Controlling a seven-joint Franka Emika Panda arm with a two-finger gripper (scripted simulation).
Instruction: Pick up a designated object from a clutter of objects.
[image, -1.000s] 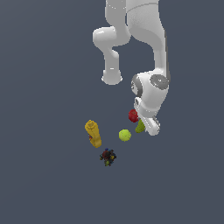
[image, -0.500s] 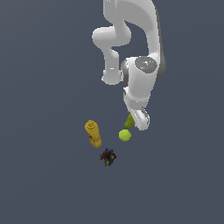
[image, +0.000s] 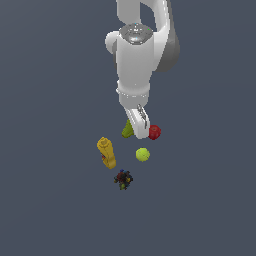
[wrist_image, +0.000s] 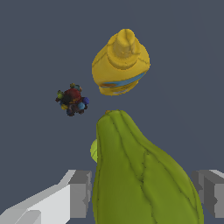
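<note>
Gripping the olive-green ridged pear (wrist_image: 140, 175) between its fingers, the white gripper (image: 137, 124) is hanging over the clutter.

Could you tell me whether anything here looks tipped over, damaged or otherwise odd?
Nothing looks damaged or spilled. The yellow bottle stands upright, and the pear sits between the jaws of the gripper, which fits a pick-up.

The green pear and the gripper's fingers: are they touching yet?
Cannot tell. In the wrist view the pear fills the space between the fingers; any gap is too slight to judge.
</note>
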